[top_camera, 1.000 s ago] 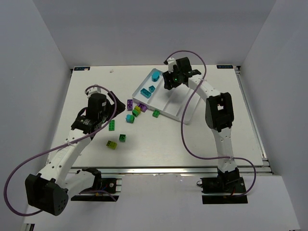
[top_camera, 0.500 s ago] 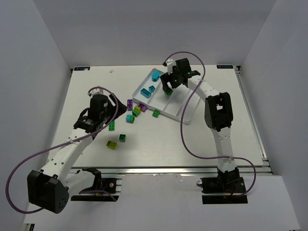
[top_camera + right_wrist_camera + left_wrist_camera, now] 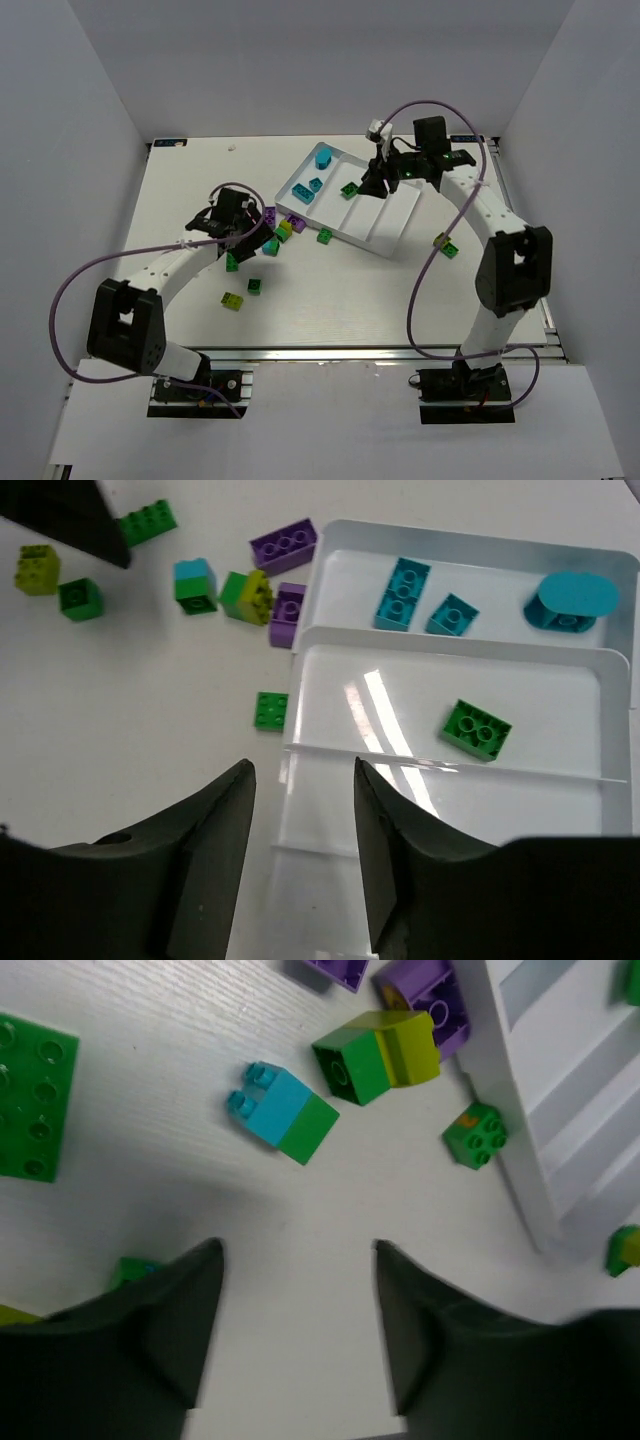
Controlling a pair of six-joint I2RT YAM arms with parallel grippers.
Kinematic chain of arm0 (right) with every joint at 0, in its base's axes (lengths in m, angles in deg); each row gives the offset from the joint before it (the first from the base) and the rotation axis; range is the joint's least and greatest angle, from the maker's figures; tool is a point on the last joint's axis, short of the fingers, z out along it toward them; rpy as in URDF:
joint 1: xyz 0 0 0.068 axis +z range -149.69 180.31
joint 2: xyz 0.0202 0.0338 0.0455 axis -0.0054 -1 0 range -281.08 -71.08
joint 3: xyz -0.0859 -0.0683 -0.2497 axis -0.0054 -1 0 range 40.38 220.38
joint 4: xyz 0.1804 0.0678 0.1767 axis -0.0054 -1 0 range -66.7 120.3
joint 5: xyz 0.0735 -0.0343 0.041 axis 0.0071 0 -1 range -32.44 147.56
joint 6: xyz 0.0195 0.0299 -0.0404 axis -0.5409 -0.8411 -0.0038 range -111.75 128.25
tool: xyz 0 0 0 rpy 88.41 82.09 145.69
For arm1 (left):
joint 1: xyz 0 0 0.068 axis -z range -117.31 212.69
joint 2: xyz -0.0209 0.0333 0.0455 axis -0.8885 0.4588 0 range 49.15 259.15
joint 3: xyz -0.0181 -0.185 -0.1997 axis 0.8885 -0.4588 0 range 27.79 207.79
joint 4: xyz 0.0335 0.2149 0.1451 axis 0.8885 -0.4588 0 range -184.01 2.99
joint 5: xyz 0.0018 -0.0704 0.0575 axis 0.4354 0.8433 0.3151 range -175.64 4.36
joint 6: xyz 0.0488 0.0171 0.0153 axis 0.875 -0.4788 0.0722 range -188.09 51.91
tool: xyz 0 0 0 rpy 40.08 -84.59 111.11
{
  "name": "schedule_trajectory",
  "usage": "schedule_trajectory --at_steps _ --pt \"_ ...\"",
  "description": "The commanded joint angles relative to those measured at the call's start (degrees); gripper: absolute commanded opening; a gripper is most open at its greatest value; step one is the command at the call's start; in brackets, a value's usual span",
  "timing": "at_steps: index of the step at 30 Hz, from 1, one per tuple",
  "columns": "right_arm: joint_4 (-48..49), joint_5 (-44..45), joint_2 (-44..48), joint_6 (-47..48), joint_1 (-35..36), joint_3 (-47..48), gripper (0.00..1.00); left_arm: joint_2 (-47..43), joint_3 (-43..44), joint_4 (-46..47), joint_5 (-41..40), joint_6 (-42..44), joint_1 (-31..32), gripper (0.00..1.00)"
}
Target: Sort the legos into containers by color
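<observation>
The white tray (image 3: 385,228) lies at the back centre. Its far compartment holds three cyan legos (image 3: 313,185), also in the right wrist view (image 3: 403,592). The second compartment holds one green lego (image 3: 348,190) (image 3: 477,728). My right gripper (image 3: 378,182) (image 3: 302,765) is open and empty above the tray's right-hand part. My left gripper (image 3: 243,224) (image 3: 297,1250) is open and empty over bare table, just short of a cyan-green lego (image 3: 283,1115) and a green and yellow-green one (image 3: 385,1055).
Loose legos lie left of the tray: purple (image 3: 270,214), small green (image 3: 325,236) (image 3: 475,1135), green plate (image 3: 233,262) (image 3: 30,1100), green (image 3: 255,286), yellow-green (image 3: 232,300). One yellow-green lego (image 3: 445,245) lies right of the tray. White walls enclose the table.
My right gripper has let go of the green lego into the second compartment and drawn back to the right. My left gripper has moved right, toward the loose legos.
</observation>
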Motion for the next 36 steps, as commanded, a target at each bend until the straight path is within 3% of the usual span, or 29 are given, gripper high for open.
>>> schedule_trajectory --at_steps 1,7,16,19,30,36 --pt "3.8 -4.5 6.3 -0.1 0.6 -7.6 0.51 2.4 6.4 -5.5 -3.7 -2.3 0.2 0.79" --pt "9.6 -3.4 12.5 -5.3 0.2 -15.5 0.56 10.4 13.5 -11.2 -3.3 -11.3 0.2 0.86" --pt "11.4 -2.6 13.3 -8.9 -1.5 -18.2 0.56 22.6 24.4 -19.8 -9.0 -24.1 0.2 0.78" --pt "11.6 -2.4 13.2 -9.4 -2.3 -18.8 0.56 24.9 27.0 -23.4 -9.7 -25.6 0.2 0.73" --pt "12.9 -2.7 13.0 -10.9 -4.1 -19.9 0.56 26.2 23.9 -20.7 -9.0 -27.3 -0.3 0.57" --pt "12.5 -2.7 12.9 -10.8 -4.4 -19.8 0.56 29.1 25.1 -20.6 -8.8 -26.7 -0.3 0.56"
